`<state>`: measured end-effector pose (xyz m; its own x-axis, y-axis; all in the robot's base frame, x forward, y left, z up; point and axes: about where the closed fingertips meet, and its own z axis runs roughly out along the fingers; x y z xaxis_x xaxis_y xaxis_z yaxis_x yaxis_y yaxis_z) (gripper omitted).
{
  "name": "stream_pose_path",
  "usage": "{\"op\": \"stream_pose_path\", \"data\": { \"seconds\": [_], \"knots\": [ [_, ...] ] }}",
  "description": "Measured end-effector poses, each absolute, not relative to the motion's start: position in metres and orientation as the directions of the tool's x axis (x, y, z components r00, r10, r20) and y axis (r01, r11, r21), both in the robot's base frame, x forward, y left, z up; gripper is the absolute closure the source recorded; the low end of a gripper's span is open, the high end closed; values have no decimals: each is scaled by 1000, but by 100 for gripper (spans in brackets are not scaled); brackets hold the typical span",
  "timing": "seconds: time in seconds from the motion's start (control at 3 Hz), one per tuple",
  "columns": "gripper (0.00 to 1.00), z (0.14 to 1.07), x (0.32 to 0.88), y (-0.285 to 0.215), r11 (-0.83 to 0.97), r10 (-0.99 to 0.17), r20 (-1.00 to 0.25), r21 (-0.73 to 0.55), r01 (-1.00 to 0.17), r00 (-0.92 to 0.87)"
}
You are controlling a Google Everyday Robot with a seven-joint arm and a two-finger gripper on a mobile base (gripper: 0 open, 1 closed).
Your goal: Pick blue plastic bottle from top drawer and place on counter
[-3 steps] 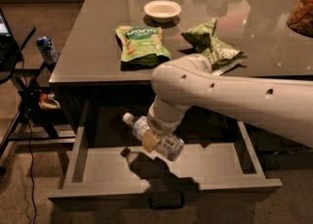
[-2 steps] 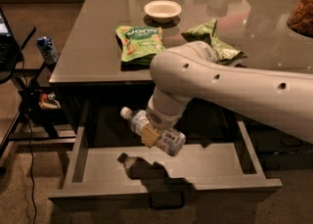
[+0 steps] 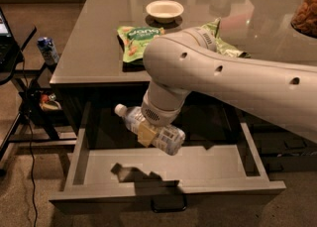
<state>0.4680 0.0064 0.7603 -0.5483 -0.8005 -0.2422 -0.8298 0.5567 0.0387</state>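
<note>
Since the earlier frames the arm has risen and swung nearer the camera, so its pale, dimpled forearm now covers more of the counter. The blue plastic bottle has gone up with it, well clear of the top drawer floor. The forearm slants up from the right edge to a rounded wrist, and the gripper points down over the open drawer. Its jaws are clamped round the bottle's middle, a tan pad pressed to the label. The bottle lies almost level, white cap up-left. Its shadow falls on the drawer floor. On the counter, a green snack bag bears white lettering, perhaps "Jang", though it is hard to read. The bottle's own label shows no legible writing.
</note>
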Motion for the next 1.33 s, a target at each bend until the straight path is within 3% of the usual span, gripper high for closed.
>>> {"op": "stream_pose_path", "data": {
  "seconds": [1.0,1.33],
  "knots": [
    [100,855,446,71,453,-852,-329,-78,-888,-407],
    [100,856,447,72,452,-853,-330,-78,-888,-405]
  ]
}}
